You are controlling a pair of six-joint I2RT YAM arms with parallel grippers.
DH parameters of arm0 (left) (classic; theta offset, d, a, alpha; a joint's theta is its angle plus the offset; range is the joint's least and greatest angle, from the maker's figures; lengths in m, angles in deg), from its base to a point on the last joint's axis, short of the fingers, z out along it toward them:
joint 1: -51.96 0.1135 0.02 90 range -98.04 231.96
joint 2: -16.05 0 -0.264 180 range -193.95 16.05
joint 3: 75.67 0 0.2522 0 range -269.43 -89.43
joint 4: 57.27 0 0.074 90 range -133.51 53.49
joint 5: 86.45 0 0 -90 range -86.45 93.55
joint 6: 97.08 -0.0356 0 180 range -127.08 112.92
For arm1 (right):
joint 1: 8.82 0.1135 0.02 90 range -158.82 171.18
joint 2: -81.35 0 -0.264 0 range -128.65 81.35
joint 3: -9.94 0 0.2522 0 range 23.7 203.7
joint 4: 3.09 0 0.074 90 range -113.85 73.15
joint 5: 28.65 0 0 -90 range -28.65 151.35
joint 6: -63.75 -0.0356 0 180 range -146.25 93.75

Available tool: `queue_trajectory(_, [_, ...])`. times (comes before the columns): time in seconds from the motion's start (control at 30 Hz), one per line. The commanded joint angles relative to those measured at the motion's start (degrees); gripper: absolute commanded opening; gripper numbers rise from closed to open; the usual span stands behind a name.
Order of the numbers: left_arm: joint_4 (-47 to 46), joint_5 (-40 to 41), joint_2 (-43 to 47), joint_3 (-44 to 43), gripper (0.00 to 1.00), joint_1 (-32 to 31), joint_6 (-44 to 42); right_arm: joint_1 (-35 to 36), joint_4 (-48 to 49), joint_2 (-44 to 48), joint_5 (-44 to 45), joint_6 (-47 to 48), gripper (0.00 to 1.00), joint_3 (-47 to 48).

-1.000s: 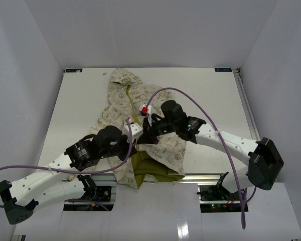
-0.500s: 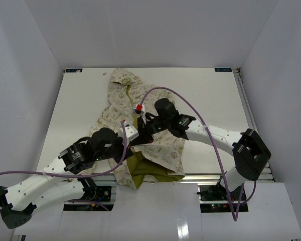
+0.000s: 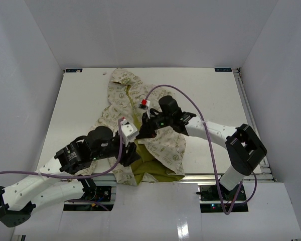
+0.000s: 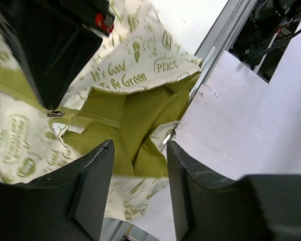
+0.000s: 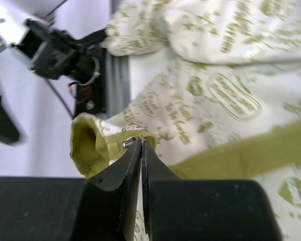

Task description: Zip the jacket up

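Observation:
The jacket (image 3: 118,98) lies lengthwise on the table, cream with olive print, hood at the far end. Its olive lining (image 3: 149,159) shows at the near hem. My right gripper (image 3: 140,134) reaches in from the right over the jacket's front. In the right wrist view this gripper (image 5: 141,143) is shut on the small metal zipper pull (image 5: 127,143) at a folded olive edge. My left gripper (image 3: 132,153) hangs over the near hem. Seen from the left wrist, that gripper (image 4: 138,153) is open, with lining (image 4: 135,115) and cream hem beyond the fingers (image 4: 93,186) and nothing gripped.
The table's near metal rail (image 3: 200,176) runs just below the hem, which overhangs it. A white base plate (image 4: 251,125) lies right of the hem. Purple cables (image 3: 190,98) loop over both arms. White walls close in the table on three sides.
My left gripper has opened and let go of the jacket's near hem, drawing back a little. The right gripper stays shut and has shifted slightly lower.

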Motion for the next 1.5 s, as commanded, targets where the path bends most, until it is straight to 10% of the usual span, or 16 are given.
queue_trajectory(0.0, [3.10, 8.95, -2.55, -9.73, 0.69, -0.19, 0.38, -1.19, 1.99, 4.65, 6.35, -1.30, 0.08, -1.78])
queue_trajectory(0.23, [13.77, 16.71, -13.44, -21.63, 0.60, -0.19, -2.20, -1.17, 1.73, 8.46, 6.57, -5.86, 0.08, -1.23])
queue_trajectory(0.97, [8.80, 15.48, -12.44, -16.10, 0.55, -0.31, -19.45, -2.54, 0.73, 9.03, 1.48, -13.53, 0.08, 4.20])
queue_trajectory(1.47, [8.32, 28.45, -18.16, -15.37, 0.47, -4.62, -21.03, -2.60, 0.95, 10.27, 0.14, -13.74, 0.08, 3.52])
